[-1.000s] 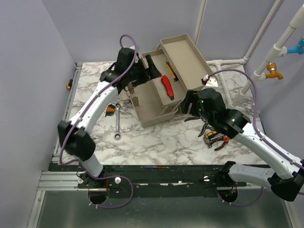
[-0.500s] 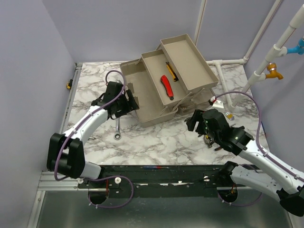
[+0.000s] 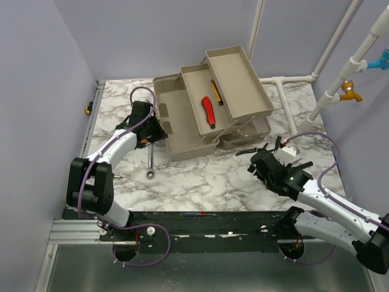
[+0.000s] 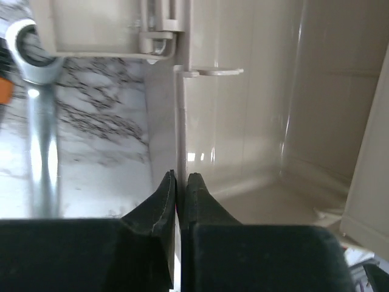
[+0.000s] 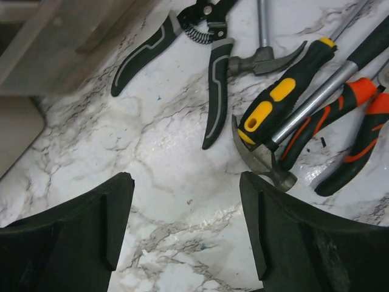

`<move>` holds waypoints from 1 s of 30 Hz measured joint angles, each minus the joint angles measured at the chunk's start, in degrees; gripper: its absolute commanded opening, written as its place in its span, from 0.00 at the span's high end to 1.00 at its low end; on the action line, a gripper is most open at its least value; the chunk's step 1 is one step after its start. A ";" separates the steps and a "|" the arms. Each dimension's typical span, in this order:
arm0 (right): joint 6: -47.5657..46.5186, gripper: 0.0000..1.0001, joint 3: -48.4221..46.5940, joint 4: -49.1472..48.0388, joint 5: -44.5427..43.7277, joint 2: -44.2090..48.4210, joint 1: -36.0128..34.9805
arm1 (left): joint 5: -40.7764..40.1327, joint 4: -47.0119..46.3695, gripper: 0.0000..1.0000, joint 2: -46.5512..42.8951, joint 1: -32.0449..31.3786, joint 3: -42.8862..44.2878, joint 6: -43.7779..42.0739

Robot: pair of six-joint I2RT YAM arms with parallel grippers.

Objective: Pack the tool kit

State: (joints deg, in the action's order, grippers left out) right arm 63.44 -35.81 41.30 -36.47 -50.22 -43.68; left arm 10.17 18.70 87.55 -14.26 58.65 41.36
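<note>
1. The left claw (image 4: pixel 180 179) is narrow. Its two black fingers pinch the thin side wall of the large beige-grey plastic toolbox (image 4: pixel 243 134).
2. The toolbox stands at the far middle of the white marble worktop (image 3: pixel 200 176) with its trays folded out. A red cutter (image 3: pixel 208 109) lies in the middle tray. A silver steel wrench (image 4: pixel 39 140) lies on the worktop just beside the pinched wall.
3. The right claw (image 5: pixel 182 179) is wide and holds nothing. It hangs over bare worktop, near the black-and-grey spring pliers (image 5: pixel 213 91) and the hammer with black handle (image 5: pixel 273 103), which lie close together.
4. Risk on the left: the wall is smooth and thin, so I think the fingers can slip off. A strong pull can also drag or tilt the whole toolbox and make the cutter slide.
5. Risk on the right: the tools are crowded. When the right claw closes on the pliers, it may also catch the hammer or push both away.
</note>
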 measured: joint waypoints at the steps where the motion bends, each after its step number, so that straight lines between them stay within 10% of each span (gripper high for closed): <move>1: 0.68 0.21 0.02 0.37 -0.85 -0.33 0.17 | -0.02 0.11 1.00 0.00 1.03 0.07 0.04; 5: 2.54 0.20 -0.59 1.03 -3.15 -5.90 2.64 | -0.74 1.31 0.95 0.02 3.93 0.90 -1.81; 14: 0.72 0.25 -0.63 -1.57 1.86 -11.34 22.25 | 0.07 -0.57 0.24 -0.48 4.85 0.63 -3.63; 19: -1.51 0.32 -0.68 -4.59 5.79 -12.94 26.88 | 2.14 -4.68 0.03 -5.75 4.94 -4.33 -2.01; 30: 0.85 0.37 -0.70 -3.19 6.34 -15.34 28.44 | 5.25 -8.81 0.01 -24.70 4.87 -17.66 1.31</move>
State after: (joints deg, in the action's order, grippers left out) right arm 64.29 -36.51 38.11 -30.13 -65.56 -15.25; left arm 15.42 9.89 62.85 -9.39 40.99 42.68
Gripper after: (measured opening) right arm 0.714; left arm 0.984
